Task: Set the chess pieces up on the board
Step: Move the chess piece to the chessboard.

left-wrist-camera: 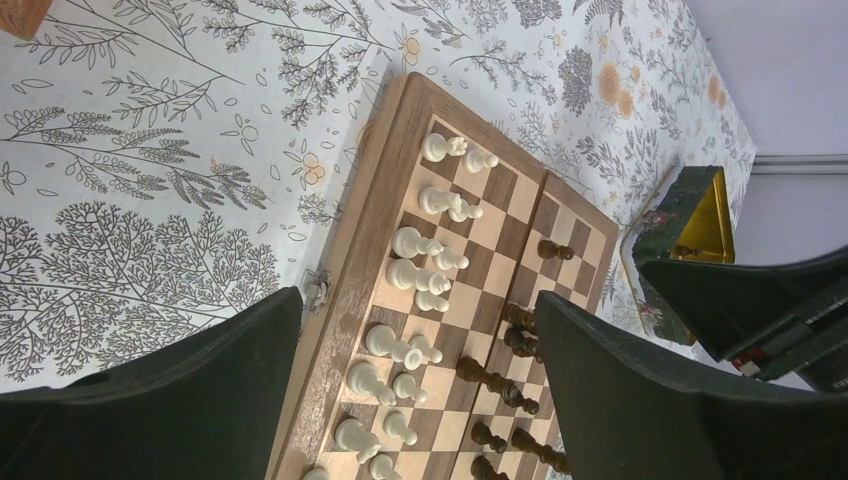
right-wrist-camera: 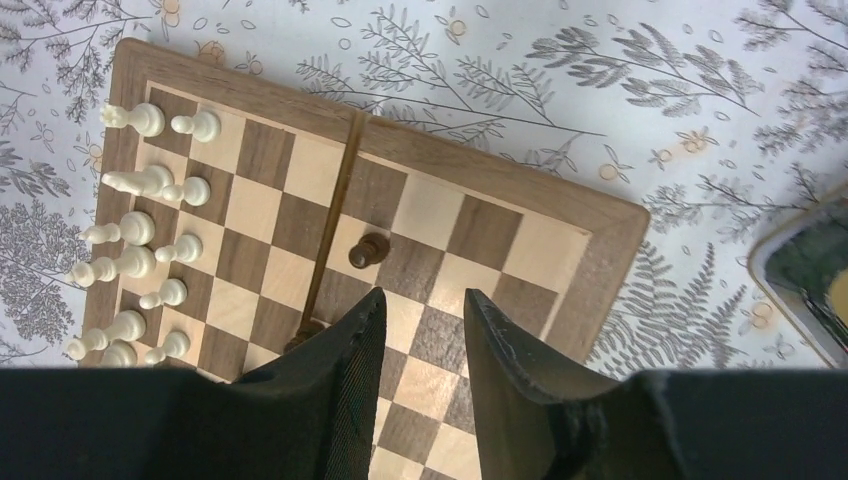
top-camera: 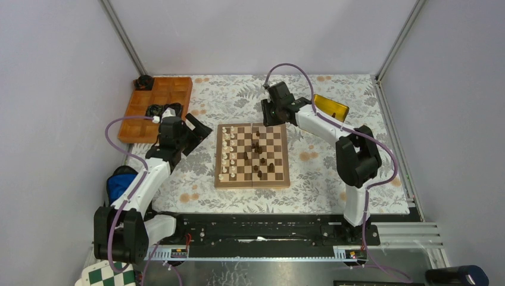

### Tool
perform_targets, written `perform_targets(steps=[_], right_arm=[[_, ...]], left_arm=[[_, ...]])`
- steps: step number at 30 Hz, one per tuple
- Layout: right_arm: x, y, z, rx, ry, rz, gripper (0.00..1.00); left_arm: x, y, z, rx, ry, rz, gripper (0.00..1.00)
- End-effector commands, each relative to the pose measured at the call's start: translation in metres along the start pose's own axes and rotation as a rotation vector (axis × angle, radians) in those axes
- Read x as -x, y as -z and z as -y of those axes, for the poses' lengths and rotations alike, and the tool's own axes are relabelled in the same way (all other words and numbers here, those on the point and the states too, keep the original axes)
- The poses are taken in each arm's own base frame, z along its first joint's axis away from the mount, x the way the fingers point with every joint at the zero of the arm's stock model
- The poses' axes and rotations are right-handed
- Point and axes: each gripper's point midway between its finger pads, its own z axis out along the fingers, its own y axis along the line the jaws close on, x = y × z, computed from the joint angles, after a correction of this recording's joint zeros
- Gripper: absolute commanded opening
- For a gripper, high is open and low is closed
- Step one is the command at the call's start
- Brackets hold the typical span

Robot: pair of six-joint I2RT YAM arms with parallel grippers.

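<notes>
The right hand hangs low over the far edge of the board. Its two fingers stand a modest way apart and nothing sits between them; bare squares show through the gap in its wrist view. Just past its fingertips, a little to their left, one dark pawn stands upright alone near the board's centre fold. The two rows off to the right of that hand are bare but for one dark piece.

The left hand is spread wide and holds nothing. It hovers over the surface just off the board's left side. Close ahead of its fingers, the white pieces stand in two neat rows along the edge nearest that hand. Beyond them, toward the middle of the board, the dark pieces stand loosely scattered, not in rows.

By the look of it, the white side is set up, or very nearly. The dark side is the work left. Those pieces have to go to the two nearly bare rows at the edge farthest from the left hand. The task seems about half done.
</notes>
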Motion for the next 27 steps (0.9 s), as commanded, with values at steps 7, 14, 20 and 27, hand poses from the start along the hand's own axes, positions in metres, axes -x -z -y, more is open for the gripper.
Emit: perform_targets(steps=[7, 14, 20, 27], right_arm=[[-0.001, -0.016, -0.040, 0.121, 0.084, -0.043, 0.48], [-0.010, -0.024, -0.041, 0.110, 0.108, -0.073, 0.48], [-0.015, -0.032, -0.040, 0.088, 0.134, -0.090, 0.48], [-0.019, -0.043, -0.042, 0.077, 0.159, -0.109, 0.48]], left_arm=[[0.005, 0.005, 0.013, -0.085, -0.033, 0.021, 0.99], [0.006, 0.008, 0.014, -0.090, -0.035, 0.028, 0.99], [0.005, 0.009, 0.013, -0.094, -0.028, 0.030, 0.99], [0.003, 0.009, 0.012, -0.096, -0.024, 0.030, 0.99]])
